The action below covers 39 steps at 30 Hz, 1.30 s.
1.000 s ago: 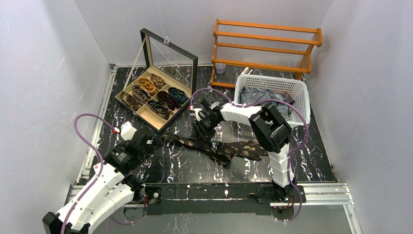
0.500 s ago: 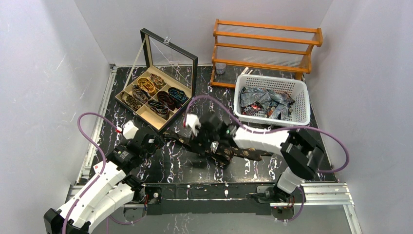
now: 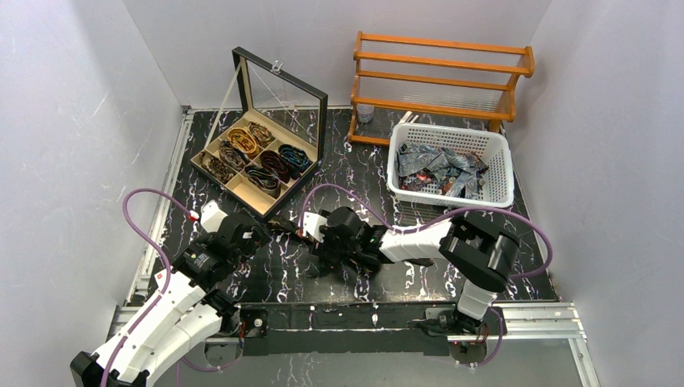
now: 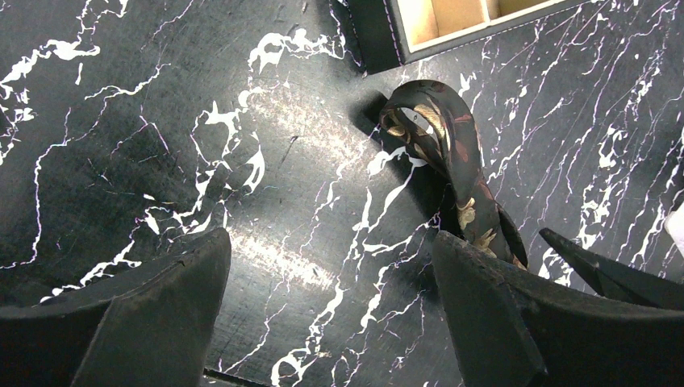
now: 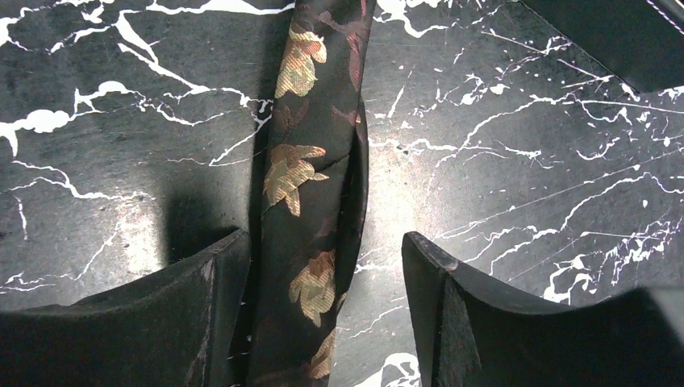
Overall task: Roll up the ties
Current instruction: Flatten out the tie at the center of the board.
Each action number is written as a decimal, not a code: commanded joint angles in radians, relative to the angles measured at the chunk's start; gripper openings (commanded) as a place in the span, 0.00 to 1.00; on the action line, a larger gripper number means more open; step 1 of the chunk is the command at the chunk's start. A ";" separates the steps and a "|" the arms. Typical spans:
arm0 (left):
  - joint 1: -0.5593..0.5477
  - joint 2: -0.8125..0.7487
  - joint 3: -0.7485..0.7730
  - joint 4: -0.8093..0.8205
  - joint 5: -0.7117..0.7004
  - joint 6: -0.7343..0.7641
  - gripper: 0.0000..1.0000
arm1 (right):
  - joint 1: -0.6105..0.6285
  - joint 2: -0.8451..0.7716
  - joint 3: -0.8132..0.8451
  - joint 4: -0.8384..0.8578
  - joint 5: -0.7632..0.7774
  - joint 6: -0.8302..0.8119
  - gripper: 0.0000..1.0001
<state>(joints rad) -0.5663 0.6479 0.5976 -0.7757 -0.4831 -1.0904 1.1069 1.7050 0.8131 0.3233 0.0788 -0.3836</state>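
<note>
A dark tie with gold floral spots [image 3: 284, 229] lies across the table between my two arms. In the left wrist view its narrow end [image 4: 427, 129] is curled up just below the box corner, and the strip runs down behind my right finger [image 4: 500, 314]. My left gripper [image 3: 248, 239] is open and empty over bare table beside that end [image 4: 331, 298]. My right gripper [image 3: 316, 246] is open and low over the tie. In the right wrist view the strip [image 5: 310, 177] runs between the jaws [image 5: 324, 250], close to the left finger [image 5: 193, 314] and unclamped.
An open compartment box [image 3: 242, 187] with several rolled ties stands at the back left; its corner [image 4: 379, 40] is close to the tie's end. A white basket [image 3: 502, 173] of loose ties and a wooden rack [image 3: 440, 72] stand at the back right. Purple cables loop over both arms.
My right arm has changed its bend, but its gripper is still over the tie. The left arm has hardly moved.
</note>
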 commanded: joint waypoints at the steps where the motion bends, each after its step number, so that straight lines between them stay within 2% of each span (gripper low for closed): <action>1: -0.003 0.005 0.026 -0.045 -0.046 0.014 0.92 | 0.011 0.020 0.061 0.043 0.030 -0.069 0.76; 7: -0.003 -0.003 0.001 -0.023 -0.029 0.007 0.92 | 0.011 0.010 0.066 0.001 -0.030 -0.044 0.44; 11: -0.003 -0.007 -0.002 -0.019 -0.031 0.003 0.92 | 0.008 0.020 0.134 -0.105 -0.060 0.011 0.34; 15: -0.003 -0.003 -0.001 -0.007 -0.025 0.003 0.92 | -0.028 0.065 0.223 -0.240 -0.184 0.092 0.07; 16: -0.003 -0.002 -0.002 -0.006 -0.023 0.003 0.92 | -0.040 0.074 0.244 -0.267 -0.221 0.113 0.05; 18: -0.003 -0.001 0.003 -0.012 -0.024 0.004 0.92 | -0.073 0.073 0.268 -0.301 -0.345 0.147 0.05; 21: -0.003 -0.005 0.008 -0.019 -0.028 0.004 0.92 | -0.138 0.071 0.297 -0.319 -0.629 0.207 0.07; 24: -0.003 -0.015 0.009 -0.018 -0.029 -0.001 0.92 | -0.179 0.121 0.380 -0.467 -0.875 0.223 0.10; 28: -0.003 -0.025 0.018 -0.024 -0.029 -0.002 0.92 | -0.190 0.237 0.514 -0.717 -1.104 0.158 0.14; 31: -0.003 -0.025 0.024 -0.021 -0.026 0.004 0.92 | -0.190 0.315 0.590 -0.835 -1.141 0.129 0.14; 34: -0.003 -0.024 0.027 -0.022 -0.023 0.006 0.92 | -0.194 0.362 0.626 -0.861 -1.027 0.183 0.23; 37: -0.003 -0.024 0.024 -0.018 -0.017 0.008 0.93 | -0.218 0.362 0.639 -0.840 -0.825 0.290 0.45; 38: -0.003 -0.024 0.025 -0.019 -0.017 0.008 0.93 | -0.235 0.363 0.650 -0.857 -0.712 0.328 0.51; 39: -0.003 -0.023 0.024 -0.018 -0.017 0.010 0.93 | -0.256 0.367 0.668 -0.878 -0.658 0.356 0.52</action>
<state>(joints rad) -0.5663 0.6289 0.5976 -0.7826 -0.4820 -1.0847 0.9100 2.0827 1.3998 -0.4744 -0.8268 -0.1543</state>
